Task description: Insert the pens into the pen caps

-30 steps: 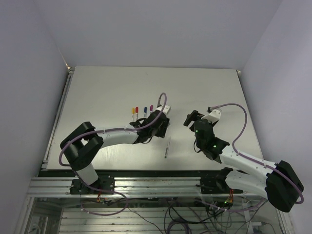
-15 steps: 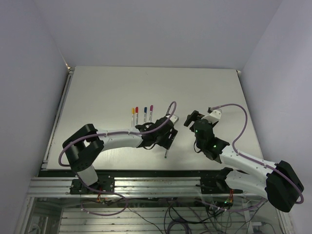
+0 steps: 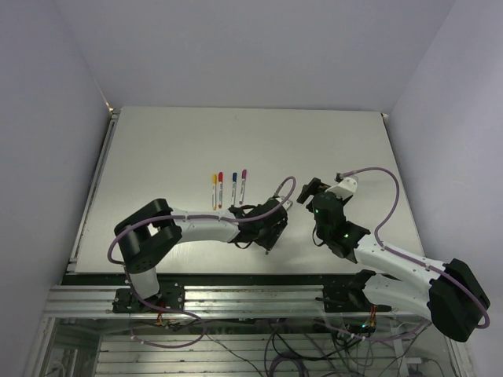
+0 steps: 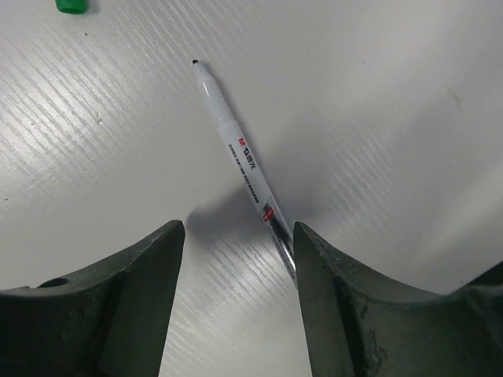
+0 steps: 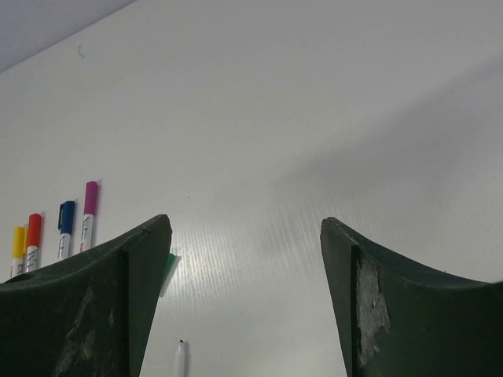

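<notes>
Row of four capped pens [image 3: 234, 187], yellow, red, blue and purple, lies left of the tabletop [image 3: 330, 141] centre, well apart from your work. The uncapped pen [image 4: 244, 161] lies flat toward the near edge. It is slim, white and printed, with a dark tip, and the green cap [image 4: 71, 5] sits apart beyond that tip. Your left gripper [image 4: 240, 229] hangs over it with jaws apart, the pen's rear just beside one matte dark finger. Your right gripper [image 5: 245, 224] is spread wide over pale, finely streaked tabletop.
</notes>
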